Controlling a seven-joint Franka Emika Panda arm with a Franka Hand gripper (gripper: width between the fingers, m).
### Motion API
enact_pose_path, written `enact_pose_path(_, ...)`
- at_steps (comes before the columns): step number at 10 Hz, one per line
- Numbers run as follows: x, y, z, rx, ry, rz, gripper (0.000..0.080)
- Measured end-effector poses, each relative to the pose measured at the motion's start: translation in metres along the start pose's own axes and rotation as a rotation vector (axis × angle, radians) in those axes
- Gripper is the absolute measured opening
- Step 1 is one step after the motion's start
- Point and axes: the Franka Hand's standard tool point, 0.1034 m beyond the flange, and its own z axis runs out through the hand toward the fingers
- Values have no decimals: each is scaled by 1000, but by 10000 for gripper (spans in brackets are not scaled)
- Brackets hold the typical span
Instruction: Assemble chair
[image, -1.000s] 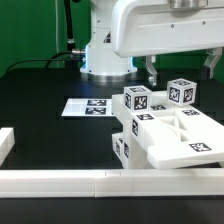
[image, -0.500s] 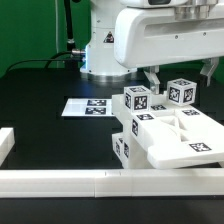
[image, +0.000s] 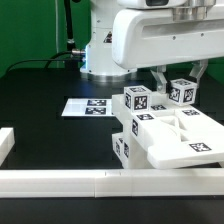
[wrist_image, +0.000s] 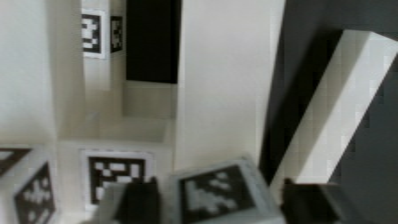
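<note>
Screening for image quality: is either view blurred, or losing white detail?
Exterior view: sharp enough, tags readable, but the chair parts and border rail wash into bright white. Wrist view: soft and grainy, very close to the parts, tag edges blurred.

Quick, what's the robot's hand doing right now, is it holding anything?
Hand: its fingers sit on either side of a small tagged white cube; whether they actually grip it cannot be told.

Chair parts (image: 165, 130) sat bunched at exterior view's right, just behind border rail (image: 100, 181) running along front edge. Two cubes (image: 137, 100) (image: 181, 91) stood on top of stack, w/ gripper's fingers on either side of right-hand one. Marker board (image: 88, 106) lay flat, left of parts.
</note>
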Motion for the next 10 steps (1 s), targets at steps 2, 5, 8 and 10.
enact_pose_path(2,0,0,0,0,0,27,282)
enact_pose_path(5,2,-2,1,-7,25,278,282)
enact_pose_path(8,6,-6,1,-3,46,594,284)
enact_pose_path(10,6,-8,1,11,46,864,284)
